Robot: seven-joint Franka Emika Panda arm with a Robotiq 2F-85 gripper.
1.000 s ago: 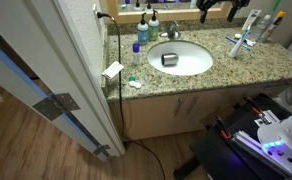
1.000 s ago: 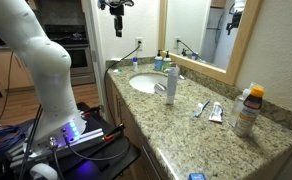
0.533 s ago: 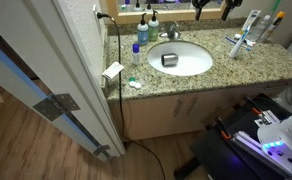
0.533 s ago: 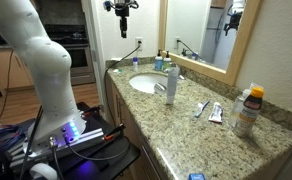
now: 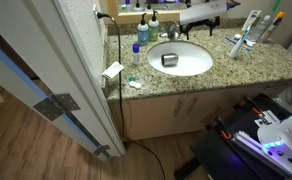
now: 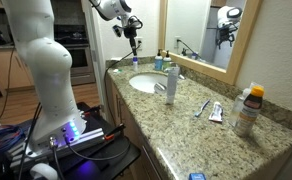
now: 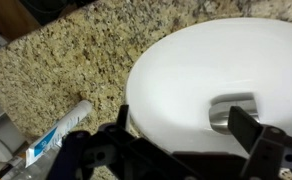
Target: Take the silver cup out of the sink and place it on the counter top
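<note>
The silver cup [image 5: 169,60] lies in the white oval sink [image 5: 191,66], near its left side. In the wrist view the cup [image 7: 232,112] shows on the basin floor [image 7: 196,70], just inside my right finger [image 7: 264,140]. My gripper [image 7: 176,152] is open and empty, hanging above the sink. In both exterior views it [image 5: 212,24] [image 6: 135,52] is well above the granite counter top [image 5: 256,62], over the sink's back side. The cup shows inside the basin [image 6: 146,83] in both exterior views.
A chrome faucet [image 5: 172,33] and a clear bottle with a blue cap [image 5: 139,50] stand by the sink. A toothpaste tube [image 7: 54,136] and brushes [image 5: 242,42] lie on the counter. A mirror [image 6: 201,30] backs the counter. A door edge [image 5: 76,70] stands beside it.
The arm has swung down from high above toward the sink, and the open gripper now hangs lower, over the basin. The cup has not moved.
</note>
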